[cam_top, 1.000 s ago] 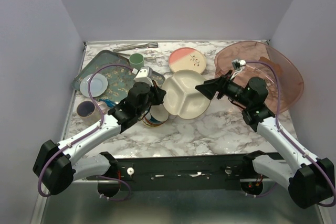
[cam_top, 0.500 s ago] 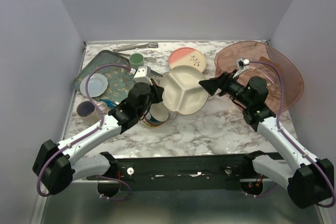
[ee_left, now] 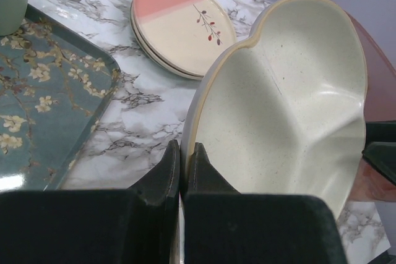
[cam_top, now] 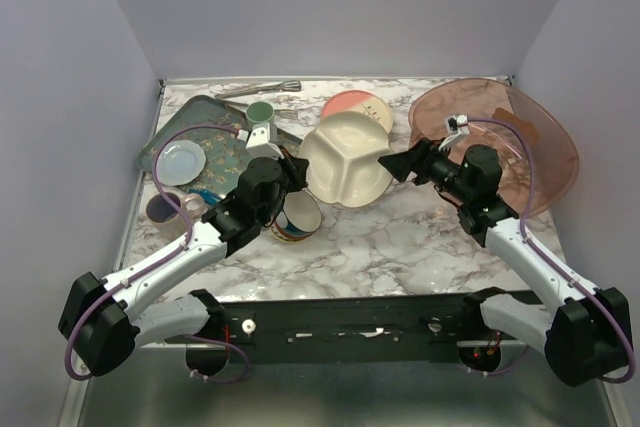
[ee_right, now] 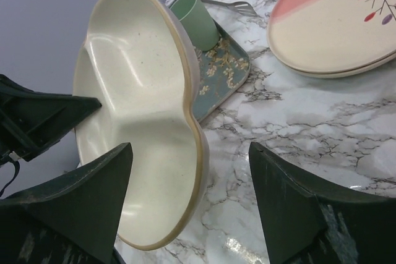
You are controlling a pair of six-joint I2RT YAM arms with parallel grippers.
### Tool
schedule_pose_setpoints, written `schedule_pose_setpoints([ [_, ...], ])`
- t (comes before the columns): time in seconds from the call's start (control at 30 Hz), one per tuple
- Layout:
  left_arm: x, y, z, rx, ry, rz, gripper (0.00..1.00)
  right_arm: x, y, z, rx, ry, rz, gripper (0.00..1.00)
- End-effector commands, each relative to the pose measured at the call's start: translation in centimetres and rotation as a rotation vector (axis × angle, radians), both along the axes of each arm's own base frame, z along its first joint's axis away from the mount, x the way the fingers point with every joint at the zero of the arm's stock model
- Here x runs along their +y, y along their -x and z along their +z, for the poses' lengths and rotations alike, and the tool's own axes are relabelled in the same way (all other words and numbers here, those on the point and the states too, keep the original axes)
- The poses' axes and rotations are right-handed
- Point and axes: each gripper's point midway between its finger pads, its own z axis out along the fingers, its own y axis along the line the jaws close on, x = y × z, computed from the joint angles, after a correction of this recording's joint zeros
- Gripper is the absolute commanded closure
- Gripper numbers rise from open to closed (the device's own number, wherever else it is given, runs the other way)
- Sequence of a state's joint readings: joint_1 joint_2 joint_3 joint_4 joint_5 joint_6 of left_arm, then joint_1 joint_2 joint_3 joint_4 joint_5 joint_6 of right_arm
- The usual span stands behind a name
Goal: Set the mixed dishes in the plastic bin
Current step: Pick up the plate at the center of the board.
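Note:
My left gripper (cam_top: 298, 169) is shut on the near rim of the cream three-section plate (cam_top: 345, 162) and holds it tilted above the table. In the left wrist view the fingers (ee_left: 184, 148) pinch that rim (ee_left: 291, 103). My right gripper (cam_top: 395, 162) is open, and its fingers (ee_right: 190, 146) straddle the plate's opposite edge (ee_right: 136, 109) without touching it. The pinkish-brown plastic bin (cam_top: 520, 137) stands at the back right, behind my right arm. The pink-and-cream plate (cam_top: 358, 107) lies behind the held plate, on top of another plate. The blue-yellow bowl (cam_top: 297, 217) sits under my left arm.
The dark-green floral tray (cam_top: 200, 142) at the back left holds a small pale blue plate (cam_top: 180, 160). A green cup (cam_top: 260, 113) stands at its right end. Metal utensils (cam_top: 260, 89) lie along the back edge. A dark cup (cam_top: 163, 209) sits at the left edge.
My left gripper has kept the three-section plate tilted above the table and barely moved it. My right gripper has stayed at the plate's right edge, open.

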State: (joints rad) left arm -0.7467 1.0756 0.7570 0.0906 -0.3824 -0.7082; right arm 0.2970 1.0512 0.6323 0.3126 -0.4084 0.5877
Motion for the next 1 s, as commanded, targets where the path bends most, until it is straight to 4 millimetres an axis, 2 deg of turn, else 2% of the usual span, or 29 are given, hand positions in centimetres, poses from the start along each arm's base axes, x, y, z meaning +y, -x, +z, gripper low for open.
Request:
schedule_pose_setpoints([
  [0.0,-0.7,-0.4,13.9,-0.281,0.432,0.020,1.00,0.3,0.1,-1.1,0.049,-0.025,0.019,0.21],
  [0.13,-1.6,-0.8,14.1,-0.277,0.455,0.003,1.00,0.5,0.1,-1.3,0.073,-0.038,0.026,0.31],
  [0.23,-2.4,-0.8,14.0,-0.272,0.458,-0.014,1.00,0.7,0.2,-0.9,0.076,-0.054,0.035,0.46],
  [0.27,-2.5,-0.8,13.7,-0.268,0.454,-0.017,1.00,0.7,0.3,-0.9,0.074,-0.058,0.039,0.59],
  [0.33,-2.7,-0.9,13.3,-0.261,0.451,-0.019,1.00,0.5,0.5,-0.3,0.055,-0.076,0.044,0.75],
  [0.37,-2.7,-0.9,13.2,-0.261,0.449,-0.017,1.00,0.4,0.5,-0.2,0.051,-0.081,0.044,0.92],
  [0.4,-2.7,-0.9,13.2,-0.261,0.449,-0.017,1.00,-0.2,0.3,0.1,0.047,-0.089,0.030,0.99],
  [0.57,-3.6,-0.5,12.6,-0.263,0.408,-0.073,0.98,-2.0,0.3,1.4,0.030,-0.139,-0.011,0.99],
  [0.6,-4.1,-0.1,12.5,-0.265,0.399,-0.113,0.85,-2.3,0.3,1.6,0.027,-0.142,-0.008,1.00],
  [0.67,-4.5,0.3,11.9,-0.269,0.367,-0.150,0.66,-2.5,0.5,2.3,0.010,-0.150,-0.005,0.99],
  [0.7,-4.9,0.9,12.1,-0.283,0.360,-0.191,0.44,-2.8,0.6,3.2,-0.016,-0.151,-0.002,1.00],
  [0.77,-4.6,1.6,12.4,-0.317,0.326,-0.218,0.25,-3.3,0.6,3.9,-0.028,-0.151,-0.004,1.00],
  [0.8,-4.5,1.8,12.3,-0.317,0.299,-0.226,0.10,-3.9,0.6,4.5,-0.046,-0.150,-0.016,1.00],
  [0.87,-4.1,2.8,13.7,-0.355,0.276,-0.257,0.01,-4.5,0.6,5.0,-0.054,-0.143,-0.020,0.99],
  [0.9,-3.9,3.1,13.5,-0.363,0.217,-0.274,0.01,-5.2,0.4,5.2,-0.057,-0.138,-0.039,1.00],
  [0.93,-3.7,3.7,14.6,-0.382,0.208,-0.294,0.01,-5.5,0.5,5.8,-0.064,-0.133,-0.031,1.00],
  [0.97,-3.5,3.9,14.7,-0.380,0.184,-0.297,0.01,-5.8,0.5,6.0,-0.070,-0.131,-0.033,1.00],
])
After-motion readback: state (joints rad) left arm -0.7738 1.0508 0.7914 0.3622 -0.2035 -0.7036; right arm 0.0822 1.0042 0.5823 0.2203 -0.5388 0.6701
